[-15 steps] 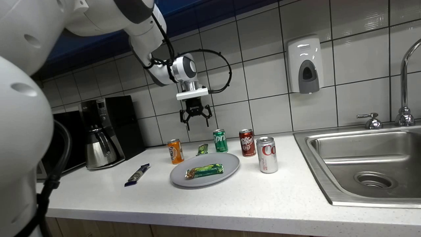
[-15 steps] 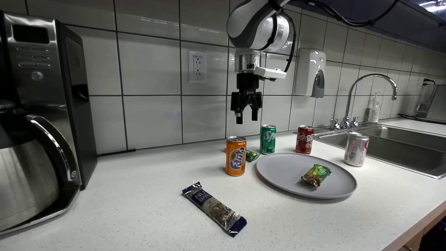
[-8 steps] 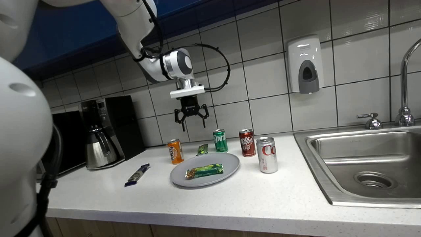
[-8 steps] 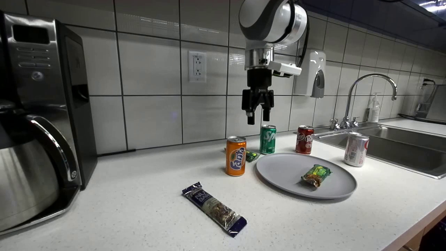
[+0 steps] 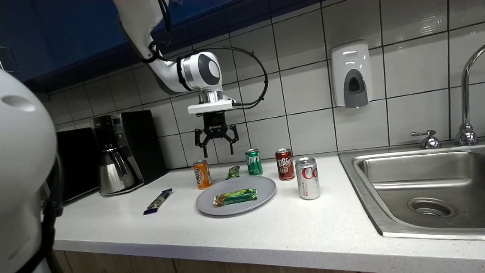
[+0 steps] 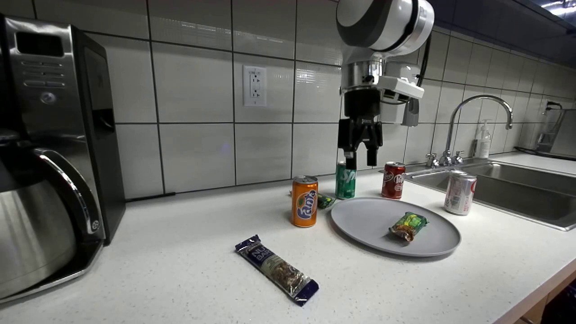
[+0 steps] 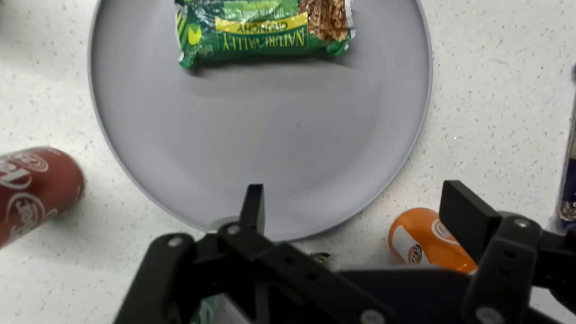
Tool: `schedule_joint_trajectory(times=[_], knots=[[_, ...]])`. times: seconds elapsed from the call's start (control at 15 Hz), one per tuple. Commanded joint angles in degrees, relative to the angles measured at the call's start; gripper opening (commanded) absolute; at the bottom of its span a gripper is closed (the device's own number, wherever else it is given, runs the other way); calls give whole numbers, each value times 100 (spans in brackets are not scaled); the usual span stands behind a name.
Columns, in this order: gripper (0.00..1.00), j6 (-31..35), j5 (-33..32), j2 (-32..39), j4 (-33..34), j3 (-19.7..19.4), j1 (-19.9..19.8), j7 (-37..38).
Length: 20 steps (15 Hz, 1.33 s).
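Observation:
My gripper (image 5: pixel 219 153) (image 6: pixel 361 165) hangs above the counter with jaws apart and nothing between them. In the wrist view, the grey plate (image 7: pixel 279 130) fills the middle, with a green Nature Valley bar (image 7: pixel 265 33) on it. Below the gripper are an orange Fanta can (image 5: pixel 202 175) and a small green packet (image 5: pixel 233 172); the packet is mostly hidden in the wrist view. A green Sprite can (image 5: pixel 254 162) stands behind the plate, its top partly covered by the gripper in an exterior view. A dark red Dr Pepper can (image 7: pixel 38 189) is at the wrist view's left.
A silver Diet Coke can (image 5: pixel 307 178) stands right of the plate. A nut bar (image 6: pixel 276 270) lies on the counter near the coffee maker (image 6: pixel 54 148). The steel sink (image 5: pixel 416 182) and faucet (image 5: pixel 466 106) are to the right, and a tiled wall with a soap dispenser (image 5: pixel 352 76) rises behind.
The gripper has shifted, leftward in one exterior view and rightward in another, and sits at about the same height. Its jaws stay apart. Cans, bars and plate have not moved.

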Motion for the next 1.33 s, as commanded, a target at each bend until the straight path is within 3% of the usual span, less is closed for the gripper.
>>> schedule_joint_trajectory(times=[0.0,0.73,1.27], knots=[[100,196,123,-535,-744,-51,-106,260],[100,776,488,-909,-1667,-347,-159,1697],[100,1589,903,-1049,-2171,-512,-167,2745]])
